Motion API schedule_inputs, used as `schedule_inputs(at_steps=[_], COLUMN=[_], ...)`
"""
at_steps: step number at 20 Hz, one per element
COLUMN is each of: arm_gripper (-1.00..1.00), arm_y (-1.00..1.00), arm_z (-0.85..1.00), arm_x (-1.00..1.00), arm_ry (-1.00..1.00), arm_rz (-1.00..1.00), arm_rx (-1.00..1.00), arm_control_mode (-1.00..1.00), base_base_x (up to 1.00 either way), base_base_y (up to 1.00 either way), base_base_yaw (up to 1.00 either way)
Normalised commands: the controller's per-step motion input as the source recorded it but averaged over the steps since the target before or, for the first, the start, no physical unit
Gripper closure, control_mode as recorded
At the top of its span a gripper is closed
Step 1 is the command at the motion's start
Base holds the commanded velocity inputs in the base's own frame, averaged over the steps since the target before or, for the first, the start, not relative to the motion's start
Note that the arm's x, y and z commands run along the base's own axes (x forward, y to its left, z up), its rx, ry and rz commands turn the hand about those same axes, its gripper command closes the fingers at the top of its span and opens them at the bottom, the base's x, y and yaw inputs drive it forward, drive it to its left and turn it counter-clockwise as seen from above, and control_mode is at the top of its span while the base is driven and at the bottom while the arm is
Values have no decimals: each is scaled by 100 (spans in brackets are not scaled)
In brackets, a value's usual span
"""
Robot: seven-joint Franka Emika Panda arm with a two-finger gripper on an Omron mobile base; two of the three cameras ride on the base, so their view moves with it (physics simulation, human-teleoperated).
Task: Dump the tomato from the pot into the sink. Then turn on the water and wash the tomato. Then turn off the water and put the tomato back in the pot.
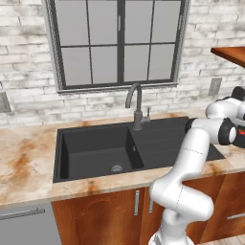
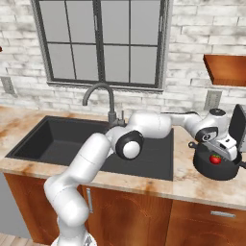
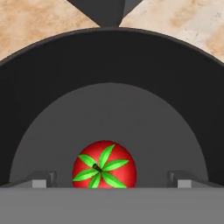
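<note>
Tomato (image 3: pixel 104 165) sits in pot (image 2: pixel 218 168); sink (image 1: pixel 95 148) dry, nothing dumped. Gripper (image 3: pixel 112 180) spread wide over the tomato, seemingly holding nothing. All steps remain.

Domestic kitchen: black sink (image 1: pixel 95 148) with gooseneck faucet (image 1: pixel 136 107), marble-look counter (image 1: pixel 24 167), wooden cabinets (image 1: pixel 95 215), brick wall (image 1: pixel 24 57).

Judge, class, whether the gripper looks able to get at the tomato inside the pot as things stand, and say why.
Probably yes. The gripper is open, right above the pot, its fingertips either side of the tomato. Nothing covers the pot or lies between the fingers and the tomato.
</note>
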Motion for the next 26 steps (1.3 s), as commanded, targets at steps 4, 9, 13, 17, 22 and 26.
schedule_inputs(at_steps=[4, 9, 13, 17, 22, 26], arm_gripper=[-100, -100, -100, -100, -100, -100], arm_y=[3, 8, 10, 7, 0, 0], arm_z=[-20, -20, -21, -45, -59, -36], arm_x=[0, 0, 0, 0, -4, -1], arm_ry=[1, 3, 2, 5, 7, 3], arm_rz=[0, 0, 0, 0, 0, 0], arm_rx=[0, 0, 0, 0, 0, 1], arm_control_mode=[-100, -100, -100, -100, -100, -100], base_base_x=[0, 0, 0, 0, 0, 0], base_base_y=[0, 0, 0, 0, 0, 0], base_base_yaw=[0, 0, 0, 0, 0, 0])
